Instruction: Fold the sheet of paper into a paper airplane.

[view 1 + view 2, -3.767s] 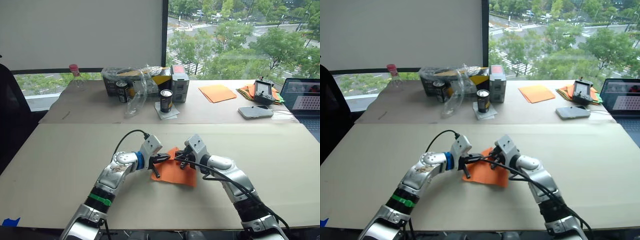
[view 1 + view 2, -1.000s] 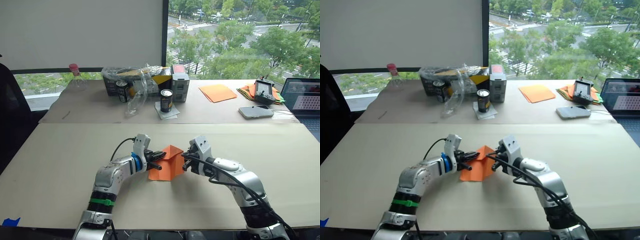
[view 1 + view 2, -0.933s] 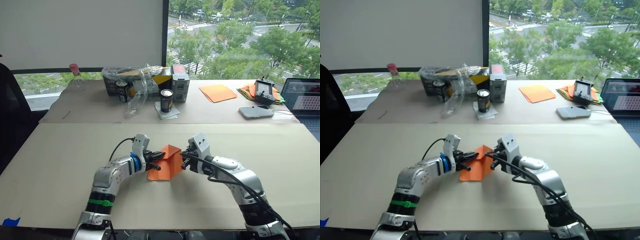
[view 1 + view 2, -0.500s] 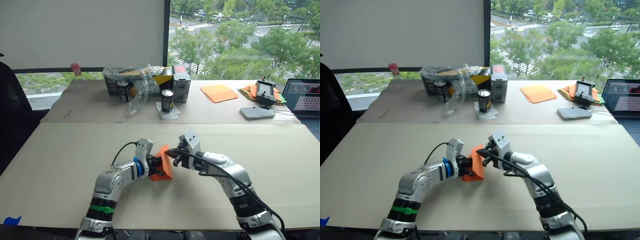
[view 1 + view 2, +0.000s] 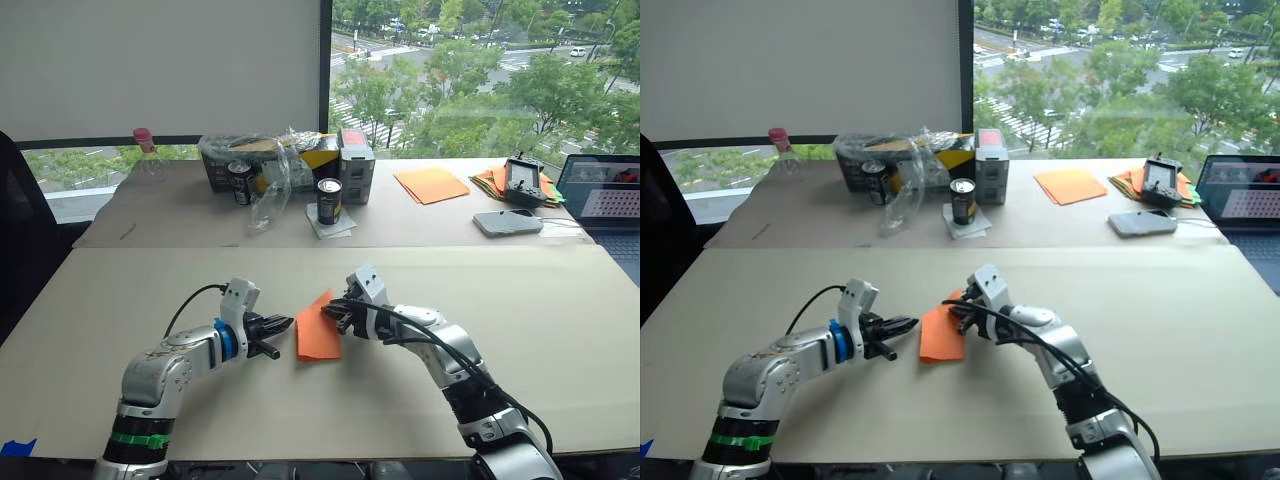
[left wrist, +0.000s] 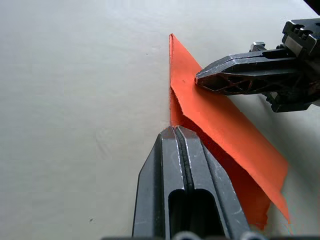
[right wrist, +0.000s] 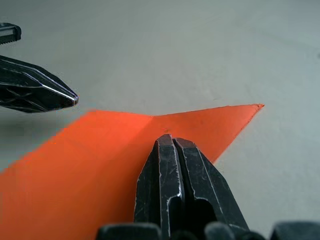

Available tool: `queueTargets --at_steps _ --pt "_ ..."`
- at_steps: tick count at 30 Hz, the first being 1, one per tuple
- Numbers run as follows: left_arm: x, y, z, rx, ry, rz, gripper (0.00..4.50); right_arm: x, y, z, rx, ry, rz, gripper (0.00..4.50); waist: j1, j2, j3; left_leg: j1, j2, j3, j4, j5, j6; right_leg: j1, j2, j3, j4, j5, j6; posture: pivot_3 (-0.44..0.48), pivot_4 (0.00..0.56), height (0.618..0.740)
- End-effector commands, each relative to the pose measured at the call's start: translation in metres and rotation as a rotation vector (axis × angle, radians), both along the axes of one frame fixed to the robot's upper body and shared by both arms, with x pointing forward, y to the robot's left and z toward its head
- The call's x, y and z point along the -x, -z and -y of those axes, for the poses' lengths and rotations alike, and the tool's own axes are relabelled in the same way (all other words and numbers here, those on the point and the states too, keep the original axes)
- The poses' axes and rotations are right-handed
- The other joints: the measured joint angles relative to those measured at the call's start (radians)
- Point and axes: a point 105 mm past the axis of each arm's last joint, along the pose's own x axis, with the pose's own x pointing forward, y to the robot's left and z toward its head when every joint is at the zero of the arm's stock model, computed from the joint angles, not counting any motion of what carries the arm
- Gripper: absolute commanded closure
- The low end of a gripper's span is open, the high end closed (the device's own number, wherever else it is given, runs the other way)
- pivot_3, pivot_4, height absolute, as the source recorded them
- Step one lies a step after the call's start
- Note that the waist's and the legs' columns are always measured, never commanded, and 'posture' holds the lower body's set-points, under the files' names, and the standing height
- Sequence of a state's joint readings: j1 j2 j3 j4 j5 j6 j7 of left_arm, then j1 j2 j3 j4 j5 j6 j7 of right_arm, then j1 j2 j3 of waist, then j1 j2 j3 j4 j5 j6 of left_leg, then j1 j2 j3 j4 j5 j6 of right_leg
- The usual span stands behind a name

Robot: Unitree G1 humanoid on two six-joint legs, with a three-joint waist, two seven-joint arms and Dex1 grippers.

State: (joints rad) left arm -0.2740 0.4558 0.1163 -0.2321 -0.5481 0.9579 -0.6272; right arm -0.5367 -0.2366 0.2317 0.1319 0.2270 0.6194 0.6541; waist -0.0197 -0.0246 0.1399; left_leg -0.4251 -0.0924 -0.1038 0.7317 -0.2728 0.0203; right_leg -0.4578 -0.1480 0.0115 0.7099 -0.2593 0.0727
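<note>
On the tan table (image 5: pixel 520 300) by the window, your head views show the paper (image 5: pixel 318 330) mid-table, part-folded to a point at its 12 o'clock, wings not yet formed. In the left wrist view, the left gripper (image 6: pixel 175 131) is closed, empty, tips just beside the paper's edge. In the right wrist view, the right gripper (image 7: pixel 171 140) is closed, pressing the fold.

Head stereo pair is looking forward-down over the table (image 5: pixel 560 330). Wrist cams are facing each other, at 3 and 9 o'clock, close over the sheet of paper (image 6: pixel 210 115).
</note>
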Motion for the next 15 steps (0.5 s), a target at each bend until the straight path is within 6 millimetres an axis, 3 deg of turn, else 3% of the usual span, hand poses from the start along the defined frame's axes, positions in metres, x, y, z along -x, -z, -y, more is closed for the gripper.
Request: queueTargets --at_steps 1,4,7,11,15 --pt "0.0 -0.02 -0.002 0.004 0.024 0.083 4.48 0.003 0.007 -0.007 0.023 -0.032 -0.009 4.5 0.003 0.0 0.0 0.0 0.0 0.0 0.0 0.0 0.0 0.0 0.0 0.0 0.0 0.0 0.0 0.0 0.15 0.67" --pt "-0.008 -0.037 0.003 0.041 0.021 0.179 4.48 0.004 0.021 -0.001 0.089 -0.021 -0.036 4.5 0.004 0.0 0.0 0.001 0.0 0.0 0.0 0.0 0.0 0.001 0.0 0.0 0.0 0.0 0.0 0.0 0.15 0.67" --pt "-0.011 -0.039 0.024 0.042 0.058 0.229 4.48 0.004 0.025 0.005 0.109 -0.007 -0.04 4.5 0.007 0.0 0.0 0.001 0.0 0.0 0.0 0.0 0.0 0.001 0.0 0.0 0.0 0.0 0.0 0.0 0.15 0.67" --pt "-0.014 -0.024 0.055 -0.033 0.126 0.254 4.48 0.006 0.021 0.012 0.098 0.013 -0.033 4.5 0.009 0.0 0.0 0.001 0.0 0.0 0.0 0.0 0.0 0.002 0.0 0.0 0.0 0.0 0.0 0.0 0.15 0.67" --pt "-0.017 0.006 0.059 -0.168 0.127 0.235 4.48 0.008 0.02 0.022 0.101 0.047 -0.026 4.5 0.007 0.0 0.0 0.001 0.0 0.0 0.0 0.0 0.0 0.002 0.0 0.0 0.0 0.0 0.0 0.0 0.15 0.67"
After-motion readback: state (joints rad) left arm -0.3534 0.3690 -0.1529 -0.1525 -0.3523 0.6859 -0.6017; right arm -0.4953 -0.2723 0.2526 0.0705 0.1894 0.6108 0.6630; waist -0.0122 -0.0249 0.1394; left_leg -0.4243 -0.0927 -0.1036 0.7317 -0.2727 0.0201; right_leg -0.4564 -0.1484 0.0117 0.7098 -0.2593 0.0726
